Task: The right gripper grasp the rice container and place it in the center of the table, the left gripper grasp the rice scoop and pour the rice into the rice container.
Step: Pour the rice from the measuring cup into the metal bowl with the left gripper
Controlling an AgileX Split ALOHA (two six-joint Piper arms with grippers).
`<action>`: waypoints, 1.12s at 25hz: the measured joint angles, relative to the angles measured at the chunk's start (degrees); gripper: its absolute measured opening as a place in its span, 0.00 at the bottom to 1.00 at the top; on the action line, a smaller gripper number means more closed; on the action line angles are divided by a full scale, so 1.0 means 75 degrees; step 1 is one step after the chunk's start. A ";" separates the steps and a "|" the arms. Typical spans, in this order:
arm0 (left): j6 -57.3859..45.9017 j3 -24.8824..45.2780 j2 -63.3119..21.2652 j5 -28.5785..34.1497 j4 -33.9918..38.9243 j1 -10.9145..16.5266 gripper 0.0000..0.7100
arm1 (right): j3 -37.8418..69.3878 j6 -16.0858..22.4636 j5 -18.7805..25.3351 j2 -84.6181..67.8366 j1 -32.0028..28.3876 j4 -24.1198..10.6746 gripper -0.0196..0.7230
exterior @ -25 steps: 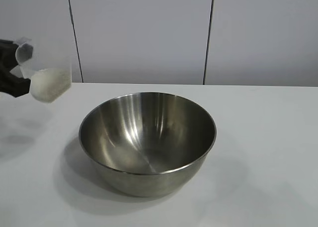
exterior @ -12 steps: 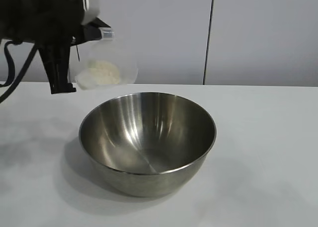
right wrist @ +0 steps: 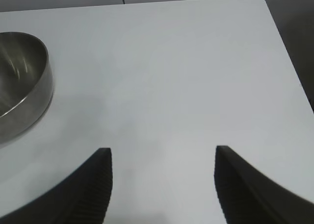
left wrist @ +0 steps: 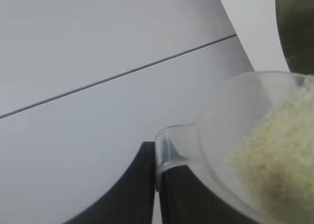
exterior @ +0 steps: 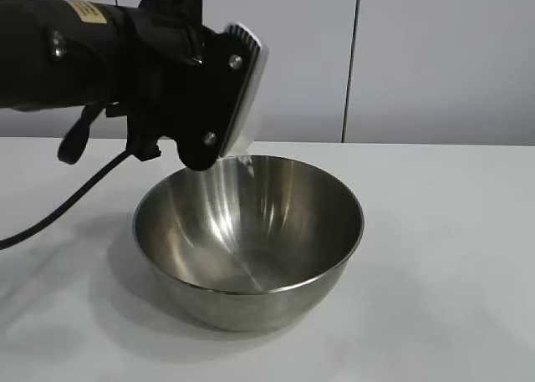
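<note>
The rice container (exterior: 251, 240), a big shiny steel bowl, stands on the white table (exterior: 451, 257), and its inside shows only bare steel. My left gripper (left wrist: 156, 153) is shut on the rim tab of the rice scoop (left wrist: 230, 126), a frosted plastic cup. The rice (left wrist: 279, 160) lies heaped against the cup's tilted side. In the exterior view the left arm's black body (exterior: 159, 73) hangs above the bowl's back left rim and hides most of the scoop. My right gripper (right wrist: 162, 155) is open over bare table, with the bowl (right wrist: 19, 87) off to its side.
A grey panelled wall (exterior: 418, 56) stands behind the table. A black cable (exterior: 67, 206) trails from the left arm down to the left. The table's corner and edge (right wrist: 284, 42) show in the right wrist view, with dark floor beyond.
The left gripper has carried the scoop from the far left up and rightward to above the bowl's left rim, and its body now blocks the scoop. The bowl has not moved.
</note>
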 joint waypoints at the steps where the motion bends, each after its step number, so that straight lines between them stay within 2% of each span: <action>1: 0.0230 0.0000 0.0003 -0.0063 -0.0007 -0.0014 0.01 | 0.0000 0.0000 0.0000 0.0000 0.0000 0.0000 0.59; 7: 0.1372 0.0000 0.0003 -0.0304 -0.0054 -0.0020 0.01 | 0.0000 0.0000 -0.0002 0.0000 0.0000 0.0000 0.59; 24: 0.1503 0.0000 0.0003 -0.0387 -0.0056 -0.0020 0.01 | 0.0000 0.0000 -0.0002 0.0000 0.0000 0.0000 0.59; 28: 0.1447 0.0000 0.0003 -0.0024 -0.0082 -0.0020 0.01 | 0.0000 0.0000 -0.0002 0.0000 0.0000 0.0000 0.59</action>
